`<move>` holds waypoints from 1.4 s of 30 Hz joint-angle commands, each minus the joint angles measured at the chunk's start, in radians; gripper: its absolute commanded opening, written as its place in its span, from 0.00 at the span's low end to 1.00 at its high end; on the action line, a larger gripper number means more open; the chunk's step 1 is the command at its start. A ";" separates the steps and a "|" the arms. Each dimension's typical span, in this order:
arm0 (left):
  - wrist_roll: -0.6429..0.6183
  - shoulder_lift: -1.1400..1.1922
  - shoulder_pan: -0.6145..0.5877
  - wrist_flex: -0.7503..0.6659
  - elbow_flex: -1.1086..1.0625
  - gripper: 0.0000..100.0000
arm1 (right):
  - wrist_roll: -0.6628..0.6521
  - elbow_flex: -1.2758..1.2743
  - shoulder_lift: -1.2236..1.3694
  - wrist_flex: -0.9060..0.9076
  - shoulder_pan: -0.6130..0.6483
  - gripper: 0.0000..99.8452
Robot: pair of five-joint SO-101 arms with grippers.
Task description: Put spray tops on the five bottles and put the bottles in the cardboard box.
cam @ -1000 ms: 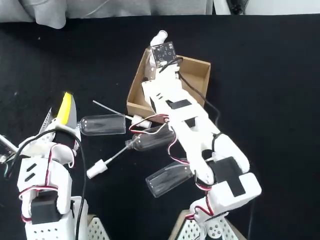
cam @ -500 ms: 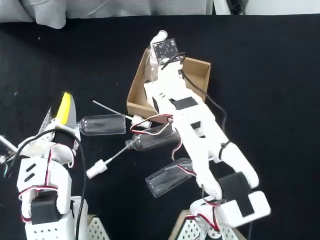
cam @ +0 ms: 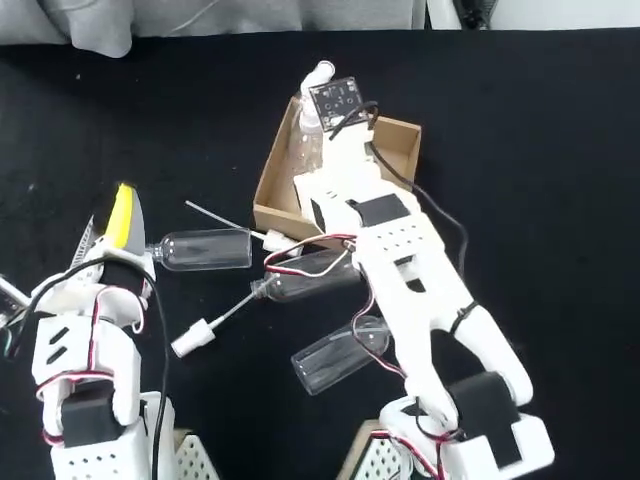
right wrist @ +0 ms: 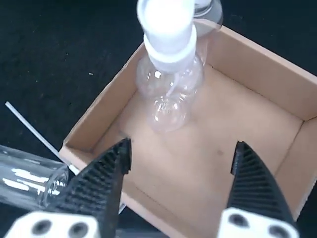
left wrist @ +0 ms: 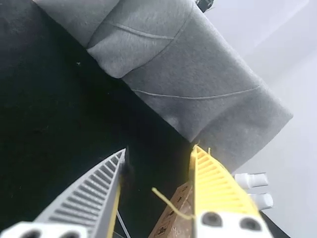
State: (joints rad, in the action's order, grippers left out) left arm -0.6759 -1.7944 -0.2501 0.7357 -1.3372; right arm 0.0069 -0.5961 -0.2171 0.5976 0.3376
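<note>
Over the cardboard box (right wrist: 262, 55), right tool (right wrist: 183, 146) farther back

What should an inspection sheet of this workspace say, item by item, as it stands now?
Surface: black table, dark cloth all over.
Job's things: cardboard box open; capped bottle upright inside, with what may be a second one behind it; three lying bottles on the table; two loose spray tops with tubes beside them.
Clutter: nothing seen.
Grippers: left gripper open and empty; right gripper open and empty, over the box.
Cables: red and white wires hang from the right arm above a lying bottle.
Surroundings: grey cloth at the table's far edge.
</note>
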 commanded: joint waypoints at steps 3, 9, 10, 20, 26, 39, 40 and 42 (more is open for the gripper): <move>0.002 -0.009 -0.008 -0.023 0.012 0.19 | 0.002 0.019 -0.077 0.029 -0.025 0.28; 0.002 -0.009 -0.008 -0.023 0.012 0.19 | 0.002 0.021 -0.133 0.109 -0.021 0.28; 0.002 -0.009 -0.008 -0.023 0.012 0.19 | 0.002 0.021 -0.145 0.121 -0.021 0.28; 0.002 -0.009 -0.008 -0.023 0.012 0.19 | 0.002 0.027 -0.220 0.216 -0.021 0.28; 0.002 -0.009 -0.008 -0.023 0.012 0.19 | 0.002 0.041 -0.240 0.275 -0.021 0.28; 0.002 -0.009 -0.008 -0.025 0.012 0.20 | -0.160 0.194 -0.245 0.548 -0.021 0.28; 0.002 -0.009 -0.008 -0.025 0.012 0.20 | -0.160 0.208 -0.245 0.569 -0.021 0.28; 0.002 -0.009 -0.008 -0.025 0.012 0.20 | -0.167 0.234 -0.245 0.617 -0.021 0.28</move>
State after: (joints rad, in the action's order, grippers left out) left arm -0.6759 -1.7914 -0.2516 0.7357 -1.3372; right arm -0.1389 -0.4503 -0.3982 1.1561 0.3376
